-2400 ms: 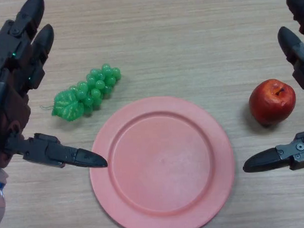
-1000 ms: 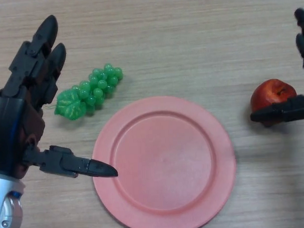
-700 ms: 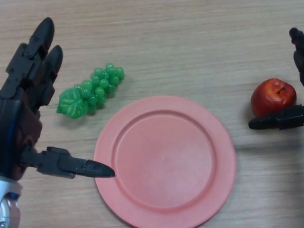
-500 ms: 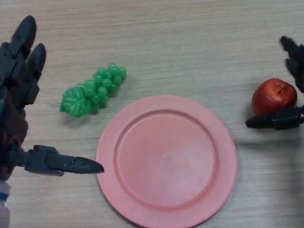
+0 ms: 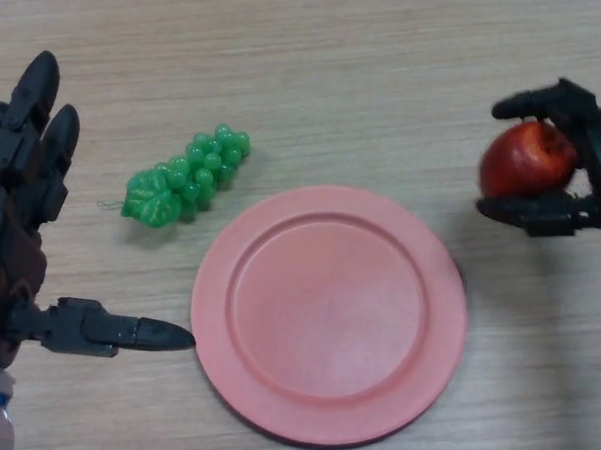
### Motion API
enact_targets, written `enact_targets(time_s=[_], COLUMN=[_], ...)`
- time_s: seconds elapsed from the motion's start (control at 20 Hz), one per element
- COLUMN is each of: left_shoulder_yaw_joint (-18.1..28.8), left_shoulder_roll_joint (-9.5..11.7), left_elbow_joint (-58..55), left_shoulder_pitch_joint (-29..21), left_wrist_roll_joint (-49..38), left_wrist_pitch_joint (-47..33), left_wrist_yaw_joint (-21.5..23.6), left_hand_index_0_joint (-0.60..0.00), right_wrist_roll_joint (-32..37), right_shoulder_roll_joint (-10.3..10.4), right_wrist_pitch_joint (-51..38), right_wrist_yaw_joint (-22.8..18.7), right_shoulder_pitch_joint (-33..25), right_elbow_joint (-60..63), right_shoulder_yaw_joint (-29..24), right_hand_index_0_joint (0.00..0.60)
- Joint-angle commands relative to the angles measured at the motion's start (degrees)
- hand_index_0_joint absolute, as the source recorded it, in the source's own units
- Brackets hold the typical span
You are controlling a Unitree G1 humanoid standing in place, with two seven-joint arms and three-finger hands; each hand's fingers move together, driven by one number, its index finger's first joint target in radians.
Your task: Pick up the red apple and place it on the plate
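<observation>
One red apple (image 5: 523, 159) pinched in right hand (image 5: 581, 166) fingers; one plate (image 5: 329, 314); left hand (image 5: 20, 245) fingers spread.

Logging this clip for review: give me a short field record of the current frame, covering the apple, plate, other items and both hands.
apple: red apple, held at the right edge, not over the plate
plate: pink plate, nothing on it, on the wooden table
other item: green grapes, left of and above the plate
right hand: right hand, fingers curled round the apple
left hand: left hand, open, left of the plate, holding nothing
</observation>
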Motion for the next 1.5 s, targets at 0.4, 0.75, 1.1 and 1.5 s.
enact_targets(time_s=[0.4,0.75,1.1,1.5], left_shoulder_yaw_joint=[7.26,8.21,7.20,3.66], left_shoulder_roll_joint=[2.85,2.99,2.88,1.66], left_elbow_joint=[-1.14,-0.46,-1.26,-5.99], left_shoulder_pitch_joint=[-2.05,-1.67,-1.81,-0.93], left_wrist_roll_joint=[-4.06,-6.25,-5.32,-3.27], left_wrist_pitch_joint=[-9.44,-9.76,-8.85,-4.43], left_wrist_yaw_joint=[0.45,-1.44,-1.26,-3.28], left_hand_index_0_joint=[0.000,0.000,0.000,0.000], right_wrist_roll_joint=[-15.22,-16.74,-19.44,-12.02], right_shoulder_roll_joint=[5.43,5.47,5.47,5.47], right_wrist_pitch_joint=[3.65,1.50,1.87,15.20], right_wrist_yaw_joint=[-7.85,-15.05,-9.62,2.71], right_shoulder_pitch_joint=[4.61,3.03,3.73,8.85], right_elbow_joint=[-16.98,-8.35,-9.45,-31.43], right_shoulder_yaw_joint=[22.28,28.64,28.80,24.89], right_hand_index_0_joint=[0.600,0.600,0.251,0.000])
